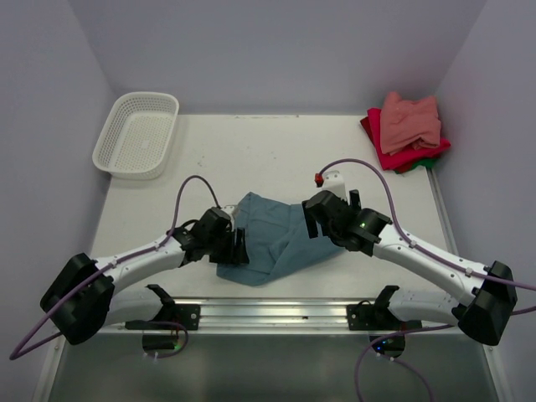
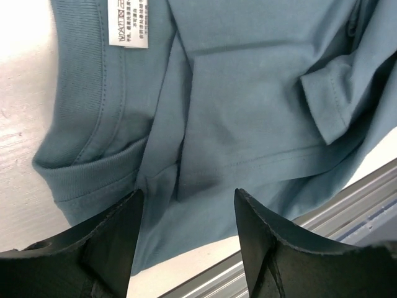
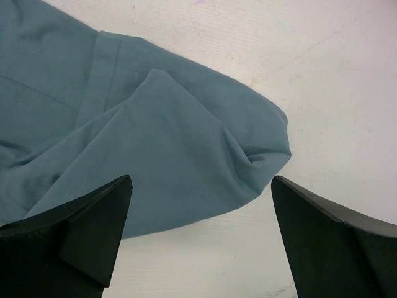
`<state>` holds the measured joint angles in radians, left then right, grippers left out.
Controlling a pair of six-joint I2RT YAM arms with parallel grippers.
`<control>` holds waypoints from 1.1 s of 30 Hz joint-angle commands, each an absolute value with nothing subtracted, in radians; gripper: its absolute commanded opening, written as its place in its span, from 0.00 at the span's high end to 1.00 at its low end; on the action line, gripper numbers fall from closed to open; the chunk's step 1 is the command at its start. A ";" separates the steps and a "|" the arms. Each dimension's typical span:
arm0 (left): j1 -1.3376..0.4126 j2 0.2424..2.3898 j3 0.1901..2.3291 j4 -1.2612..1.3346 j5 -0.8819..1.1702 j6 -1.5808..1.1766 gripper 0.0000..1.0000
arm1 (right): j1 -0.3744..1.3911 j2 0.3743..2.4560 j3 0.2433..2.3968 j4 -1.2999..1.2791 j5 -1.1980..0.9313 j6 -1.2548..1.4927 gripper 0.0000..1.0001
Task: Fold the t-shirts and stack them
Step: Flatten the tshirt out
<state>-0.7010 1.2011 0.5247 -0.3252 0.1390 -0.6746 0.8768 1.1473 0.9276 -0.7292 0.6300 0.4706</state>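
Teal tee (image 1: 272, 236) half-folded, rumpled. L gripper (image 2: 187, 197) + R gripper (image 3: 201, 181) spread, empty. Next: regrip edges, flatten.

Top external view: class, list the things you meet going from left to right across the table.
white mesh basket → left gripper → teal-blue t-shirt → right gripper → stack of folded t-shirts
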 commanded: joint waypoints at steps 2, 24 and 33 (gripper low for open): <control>-0.701 1.157 0.520 -0.219 0.201 -0.696 0.37 | 0.882 1.144 0.965 -0.699 0.649 0.469 0.01; -0.729 1.264 0.491 -0.164 0.187 -0.680 0.42 | 0.882 1.135 0.954 -0.701 0.657 0.469 0.01; -0.730 1.212 0.479 -0.113 0.244 -0.687 1.00 | 0.882 1.129 0.946 -0.698 0.664 0.477 0.01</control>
<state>-0.7273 1.2469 0.4843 -0.1738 0.2092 -0.6903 0.8772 1.1461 0.9276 -0.7246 0.6365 0.4706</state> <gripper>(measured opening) 0.082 0.987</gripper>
